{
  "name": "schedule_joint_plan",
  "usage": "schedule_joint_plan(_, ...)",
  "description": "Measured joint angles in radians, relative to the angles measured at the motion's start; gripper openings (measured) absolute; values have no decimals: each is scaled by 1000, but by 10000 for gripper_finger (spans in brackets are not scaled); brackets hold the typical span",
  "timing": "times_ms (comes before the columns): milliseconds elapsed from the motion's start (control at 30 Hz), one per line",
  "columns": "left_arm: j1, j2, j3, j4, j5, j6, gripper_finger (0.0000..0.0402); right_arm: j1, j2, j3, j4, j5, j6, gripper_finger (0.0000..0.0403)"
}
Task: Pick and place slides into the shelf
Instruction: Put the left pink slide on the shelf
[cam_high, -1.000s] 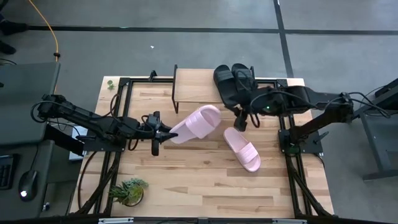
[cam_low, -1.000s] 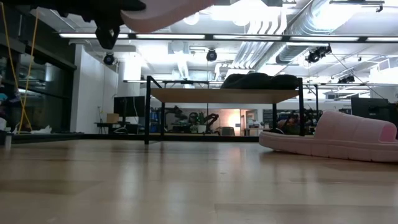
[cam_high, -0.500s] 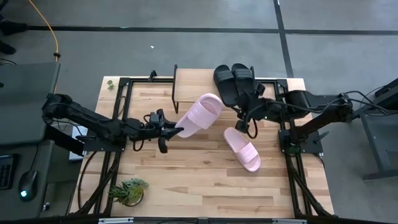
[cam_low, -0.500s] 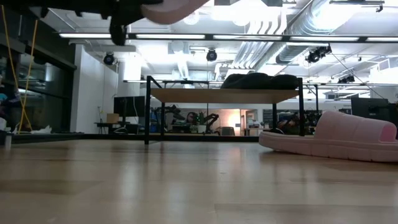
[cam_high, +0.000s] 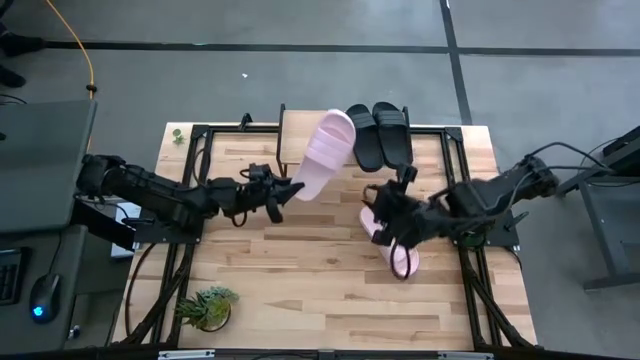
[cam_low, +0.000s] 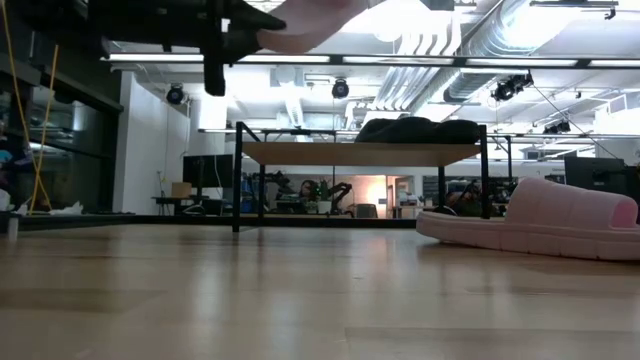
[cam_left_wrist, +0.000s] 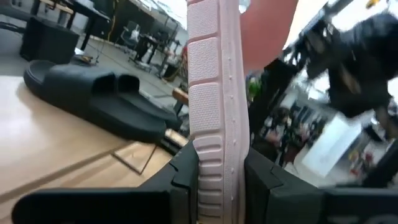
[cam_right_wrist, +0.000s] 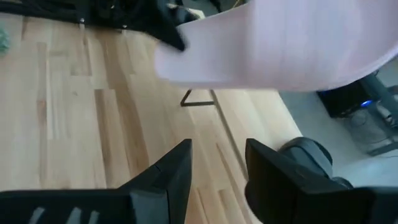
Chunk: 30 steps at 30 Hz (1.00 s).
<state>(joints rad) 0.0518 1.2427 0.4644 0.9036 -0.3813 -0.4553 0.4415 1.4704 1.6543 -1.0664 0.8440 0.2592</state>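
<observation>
My left gripper (cam_high: 277, 196) is shut on a light pink slide (cam_high: 322, 152) and holds it in the air, its toe end over the shelf (cam_high: 298, 135). Two black slides (cam_high: 378, 132) lie side by side on the right part of the shelf's top. In the low view the shelf (cam_low: 360, 152) carries the black slides (cam_low: 415, 128). A second pink slide (cam_high: 404, 260) lies flat on the table to the right. My right gripper (cam_high: 392, 232) hovers open above it, with nothing between its fingers (cam_right_wrist: 177, 168). My left gripper pinches the pink slide's heel end (cam_left_wrist: 216, 163) between its two fingers (cam_left_wrist: 183, 171), which sit on either side of the sole. The fingers come roughly level from the table's left. The slide is lifted clear and reaches away from the fingers, toward the shelf.
A small potted plant (cam_high: 205, 305) stands near the table's near left corner. Black metal frame rails (cam_high: 195, 170) run along the table's left and right sides. Bare wooden tabletop (cam_high: 300, 270) lies between the arms and toward the near edge.
My left gripper has carried the pink slide toward the far edge and the shelf, turning so that the slide's toe end swings from over the table to over the shelf. My right gripper has moved from near the black slides toward the near edge, above the pink slide on the table.
</observation>
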Motion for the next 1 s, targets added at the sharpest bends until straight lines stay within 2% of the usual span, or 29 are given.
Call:
schedule_joint_plan(267,49,11,0,47,2,-67,60,73,109,0,71,154,-11,140)
schedule_joint_plan(467,81,86,0,58,-2,-134,60,95,168,0,131,166,-57,140)
schedule_joint_plan(567,102,139,0,113,-3,-194,60,107,185,0,135,181,-57,140)
schedule_joint_plan(833,141,268,0,272,-3,-340,60,143,188,-1,137,249,-82,140)
schedule_joint_plan(1000,161,319,26,279,-15,-435,60,168,188,-1,138,248,-77,140)
